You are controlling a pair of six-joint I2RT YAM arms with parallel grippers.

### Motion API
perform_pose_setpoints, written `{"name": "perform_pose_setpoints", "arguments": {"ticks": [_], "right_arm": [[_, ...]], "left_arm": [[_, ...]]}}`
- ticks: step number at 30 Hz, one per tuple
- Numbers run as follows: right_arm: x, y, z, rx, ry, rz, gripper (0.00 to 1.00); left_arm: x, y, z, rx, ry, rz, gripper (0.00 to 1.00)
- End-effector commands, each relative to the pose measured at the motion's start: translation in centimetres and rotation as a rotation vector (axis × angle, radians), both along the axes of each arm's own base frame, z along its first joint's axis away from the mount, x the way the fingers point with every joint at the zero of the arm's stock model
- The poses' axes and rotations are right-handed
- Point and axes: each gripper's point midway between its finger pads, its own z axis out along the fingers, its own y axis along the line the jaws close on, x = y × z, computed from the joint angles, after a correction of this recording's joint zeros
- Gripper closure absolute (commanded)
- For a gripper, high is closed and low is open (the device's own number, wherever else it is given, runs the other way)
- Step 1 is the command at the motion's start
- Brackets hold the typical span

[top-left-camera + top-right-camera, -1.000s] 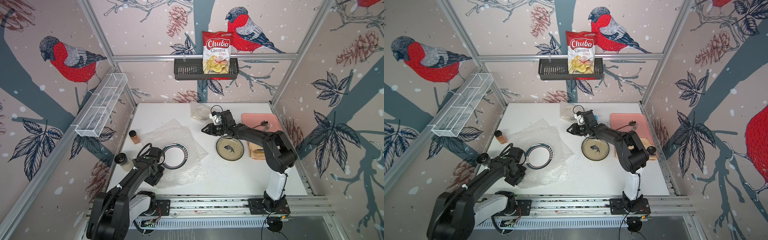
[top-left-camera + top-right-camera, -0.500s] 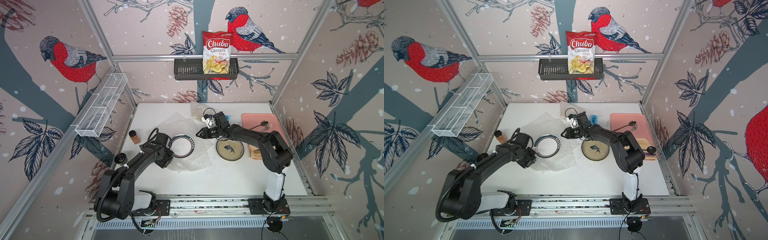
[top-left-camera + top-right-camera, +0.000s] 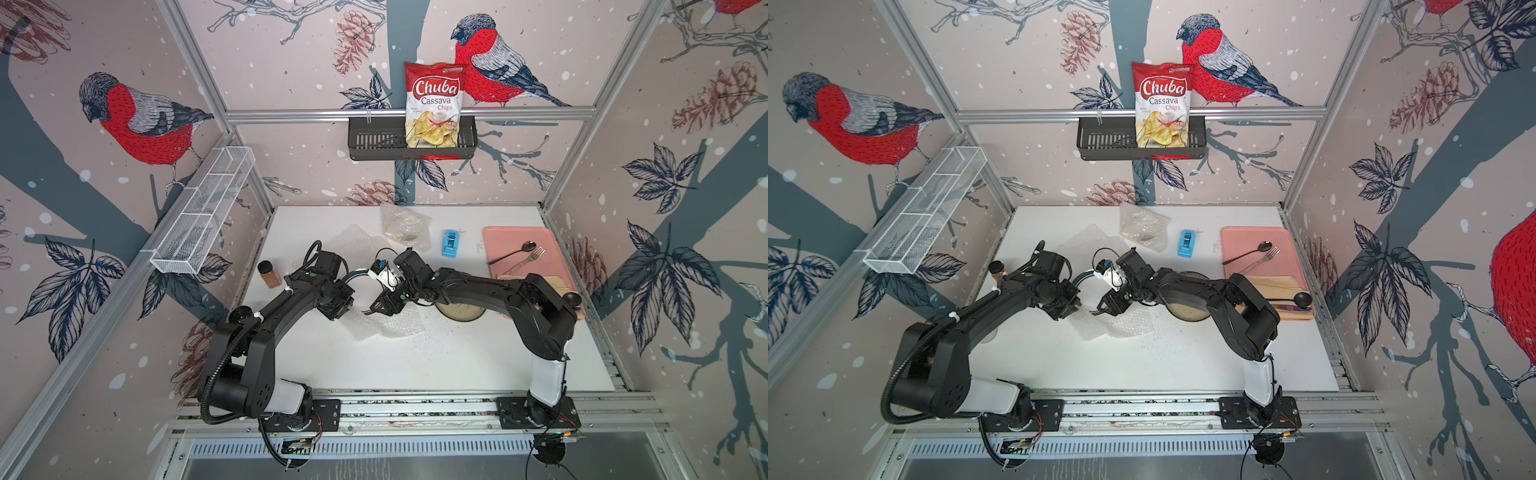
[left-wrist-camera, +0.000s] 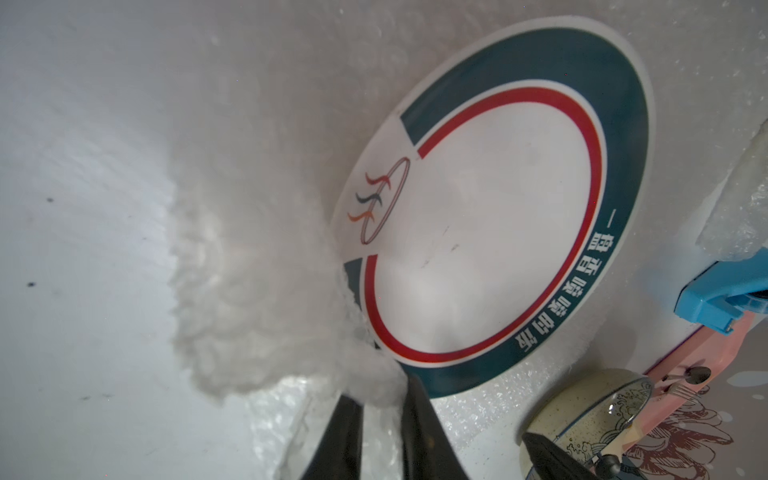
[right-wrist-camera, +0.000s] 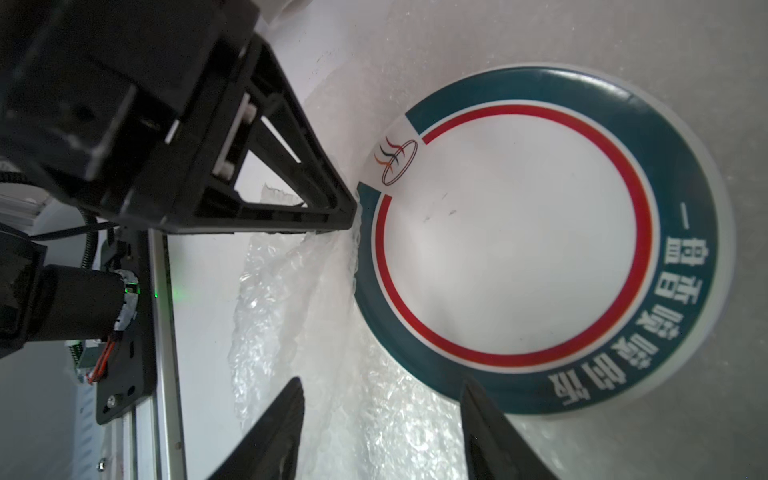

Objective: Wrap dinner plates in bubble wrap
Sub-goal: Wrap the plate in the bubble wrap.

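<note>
At the middle of your desk (image 3: 415,361), a plate (image 4: 478,216) lies on a sheet of bubble wrap (image 3: 390,328). Just to its right sits a second plate (image 3: 459,313). Beyond that, a tray (image 3: 515,237) carries a spoon (image 3: 513,251) and fork (image 3: 528,258) along the right edge. Behind stand a tape dispenser (image 3: 450,243) and a wrapped bundle (image 3: 401,224). A jar (image 3: 269,273) stands at left.

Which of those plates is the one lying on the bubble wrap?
The white plate with the teal rim and red ring, lying flat on the bubble wrap sheet. The speckled fish plate sits off to the side, nearer the pink tray.
</note>
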Motion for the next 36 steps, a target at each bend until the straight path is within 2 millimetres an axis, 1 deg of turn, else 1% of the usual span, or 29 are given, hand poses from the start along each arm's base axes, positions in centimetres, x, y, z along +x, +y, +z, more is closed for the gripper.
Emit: {"name": "perform_pose_setpoints", "arguments": {"ticks": [1,4,9,13,17,18,19,22,23,27,30,32,34,36], "right_arm": [[-0.5,1.3,0.7,0.027,-0.11,0.056,0.37],[-1.2,2.1,0.5,0.043,-0.098,0.073,0.35],[-1.7,3.2,-0.1,0.032,-0.097,0.089,0.35],[-2.0,4.1,0.4,0.043,-0.094,0.1,0.37],[-2.0,4.9,-0.2,0.016,-0.073,0.097,0.52],[-1.9,4.9,-0.4,0.011,-0.07,0.091,0.55],[-1.7,4.9,-0.5,0.007,-0.071,0.081,0.61],[-1.3,4.6,-1.1,-0.007,-0.044,0.074,0.87],[-1.2,4.5,-1.3,-0.008,-0.028,0.077,0.9],[-0.4,4.0,-0.9,0.03,0.015,0.049,0.94],[0.2,3.4,-0.6,0.08,0.083,0.034,0.98],[0.8,3.1,-0.5,0.094,0.112,0.016,0.99],[1.5,2.8,-0.9,0.086,0.121,-0.01,0.99],[2.1,2.5,-1.6,0.07,0.137,-0.035,1.0]], "left_arm": [[0.1,-0.2,0.1,-0.006,0.008,-0.04,0.81],[0.3,0.1,0.0,-0.003,0.005,-0.041,0.81],[0.7,0.1,0.2,-0.027,-0.006,-0.038,0.81],[1.1,0.0,0.3,-0.037,-0.018,-0.041,0.8],[1.8,-0.5,0.6,-0.06,-0.037,-0.052,0.78],[1.9,-0.3,0.7,-0.054,-0.04,-0.053,0.77],[2.1,-0.2,0.9,-0.05,-0.046,-0.053,0.75],[2.5,-0.2,1.3,-0.072,-0.064,-0.048,0.7],[2.7,-0.3,1.7,-0.082,-0.081,-0.05,0.68],[3.5,0.1,3.3,-0.088,-0.121,-0.071,0.54],[4.0,1.2,5.2,-0.104,-0.18,-0.055,0.45],[4.4,2.5,6.8,-0.104,-0.236,-0.024,0.43],[4.6,3.6,8.1,-0.106,-0.274,0.001,0.43],[4.5,4.4,8.8,-0.097,-0.296,0.019,0.45]]}}
